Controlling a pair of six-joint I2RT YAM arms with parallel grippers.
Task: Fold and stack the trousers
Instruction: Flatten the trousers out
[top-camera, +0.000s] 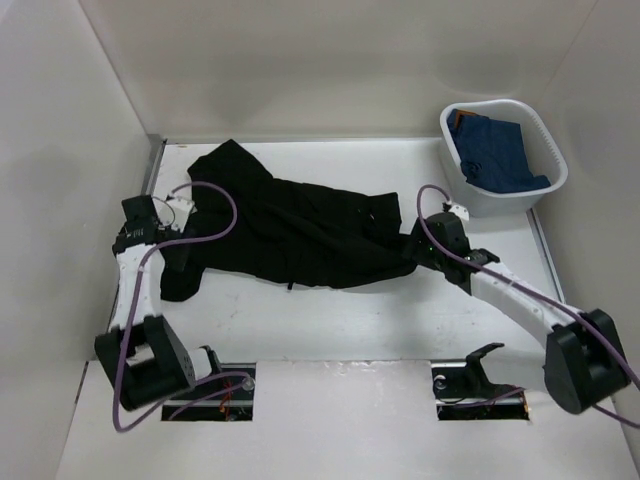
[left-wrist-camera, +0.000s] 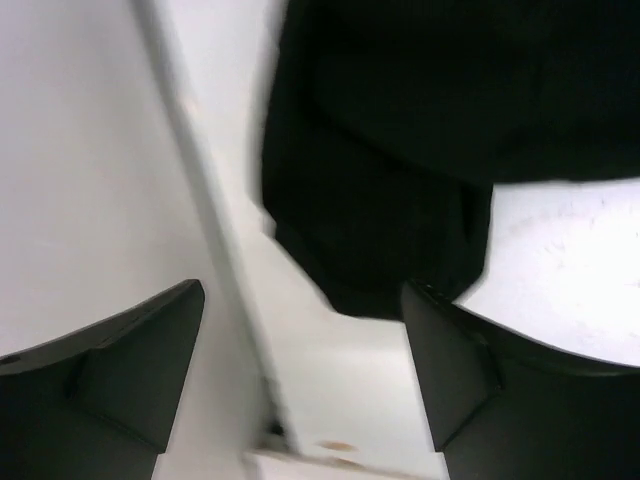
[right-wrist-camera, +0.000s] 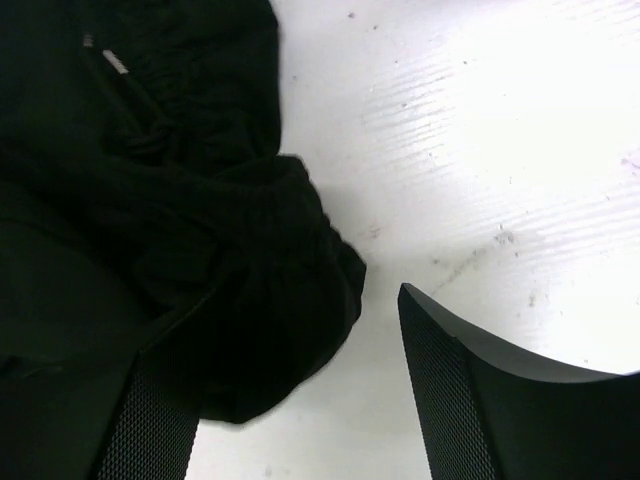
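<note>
Spread wide, the left tool hovers at a leg hem, the right tool astride the gathered waistband. The trousers look soft, limp and light; pinch those ends.

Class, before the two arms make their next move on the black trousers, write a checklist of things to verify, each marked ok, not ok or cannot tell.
1. Left claw open: ok, fingers spread apart.
2. Right claw open: ok.
3. Trousers lying flat: not ok, bunched and creased.
4. Leg end just ahead of the left claw: ok.
5. Fabric between the right claw's fingers: cannot tell; the gathered edge hides one fingertip.
6. Blue garment out of the way: ok, inside the basket.
</note>
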